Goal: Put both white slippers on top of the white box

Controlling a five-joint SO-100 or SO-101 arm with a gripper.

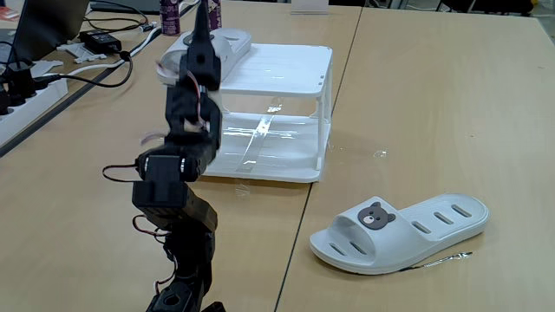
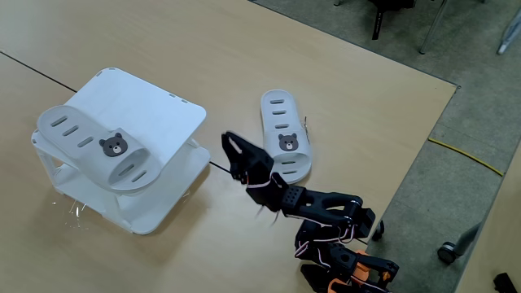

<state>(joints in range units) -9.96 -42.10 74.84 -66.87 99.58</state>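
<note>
Going left to right in a fixed view: one slipper [image 2: 96, 148] already sits on top of the white box [image 2: 167, 114], hanging a bit over the 9 o'clock edge. Next comes the gripper [image 2: 234, 151], fingers shut and holding nothing, hovering over bare table between the box and the other slipper [image 2: 286, 135], which lies flat at about 3 o'clock from the box. So I'd say half done, second pickup is up. Next move: swing toward 2 o'clock, drop over that slipper and close on its strap or side edge.
</note>
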